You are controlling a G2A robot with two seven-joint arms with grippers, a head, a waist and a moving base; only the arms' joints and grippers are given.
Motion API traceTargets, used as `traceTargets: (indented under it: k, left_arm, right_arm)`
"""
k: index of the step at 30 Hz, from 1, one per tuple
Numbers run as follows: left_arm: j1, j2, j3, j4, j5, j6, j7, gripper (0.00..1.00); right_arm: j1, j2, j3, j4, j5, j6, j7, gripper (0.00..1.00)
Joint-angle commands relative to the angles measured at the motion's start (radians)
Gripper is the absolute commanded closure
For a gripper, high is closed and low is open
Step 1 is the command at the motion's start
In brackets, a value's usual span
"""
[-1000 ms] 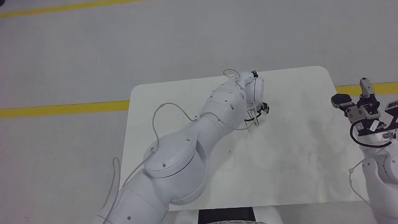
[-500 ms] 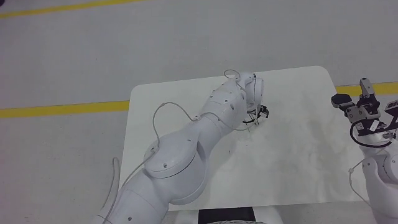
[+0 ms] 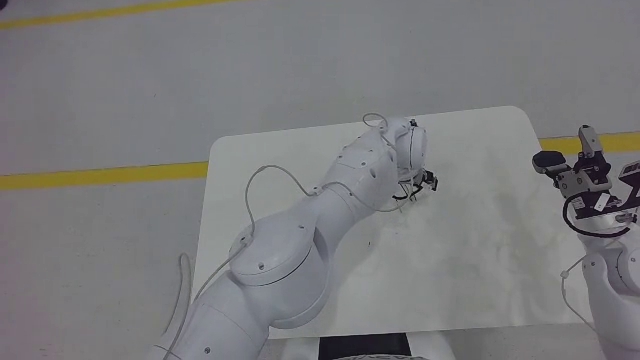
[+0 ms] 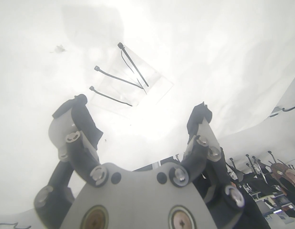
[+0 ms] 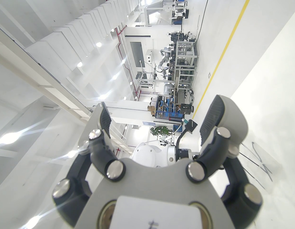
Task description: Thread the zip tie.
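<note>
Zip ties [image 4: 119, 79], three of them, black and thin, lay flat on a clear sheet [image 4: 158, 87] near the middle of the white desk [image 3: 480, 260]. Each had a small square head at one end and a strap tapering to a fine tail. The tails of two of them ran close together, and whether they touched could not be told. The third zip tie [image 4: 110, 97] lay apart from those two and closest to the left end effector [image 4: 140, 103], just past its fingertips.

That end effector hung low over the desk with its jaws spread wide and nothing between them. The right end effector [image 5: 161, 107] stood raised at the desk's right edge, well apart from the ties, also wide and empty.

The step in hand looked like the approach for a pick. The third zip tie was probably the best target, since taking it would likely leave the other two undisturbed. The jaws would do best to straddle the strap across its width and close just behind the head. This would leave the tail free for the right end effector to take and feed through the head. Such a flat strap would give little to bite on, so the fingertips would need to reach the desk before closing. The slick sheet might slide or lift with the tie.
</note>
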Motion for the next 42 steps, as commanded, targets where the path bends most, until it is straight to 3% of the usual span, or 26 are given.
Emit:
traceTargets:
  k: [1, 4, 7, 11, 13, 15, 26, 34, 42]
  left_arm:
    - [0.003, 0.0, -0.001, -0.012, -0.005, 0.0, -0.02, 0.0]
    - [0.009, 0.004, -0.003, -0.023, -0.009, 0.0, -0.031, 0.0]
    - [0.018, 0.007, -0.015, -0.025, -0.031, 0.0, -0.021, 0.09]
    - [0.026, 0.005, -0.015, -0.022, -0.029, 0.0, -0.006, 0.35]
    - [0.026, 0.003, -0.013, -0.019, -0.025, 0.0, -0.007, 0.36]
    - [0.026, 0.002, -0.01, -0.013, -0.022, 0.0, -0.008, 0.5]
    - [0.021, -0.011, 0.019, 0.018, -0.011, 0.0, 0.009, 0.55]
    - [0.028, -0.017, 0.023, 0.036, 0.006, 0.0, 0.017, 0.53]
    - [0.036, -0.017, 0.028, 0.031, 0.002, 0.0, 0.006, 0.55]
  right_arm:
    - [0.0, 0.0, 0.0, 0.0, 0.0, 0.0, 0.0, 0.0]
    - [0.0, 0.0, 0.0, 0.0, 0.0, 0.0, 0.0, 0.0]
    - [0.0, 0.0, 0.0, 0.0, 0.0, 0.0, 0.0, 0.0]
    - [0.0, 0.0, 0.0, 0.0, 0.0, 0.0, 0.0, 0.0]
    - [0.0, 0.0, 0.0, 0.0, 0.0, 0.0, 0.0, 0.0]
    - [0.0, 0.0, 0.0, 0.0, 0.0, 0.0, 0.0, 0.0]
    - [0.0, 0.0, 0.0, 0.0, 0.0, 0.0, 0.0, 0.0]
    - [0.0, 0.0, 0.0, 0.0, 0.0, 0.0, 0.0, 0.0]
    - [0.0, 0.0, 0.0, 0.0, 0.0, 0.0, 0.0, 0.0]
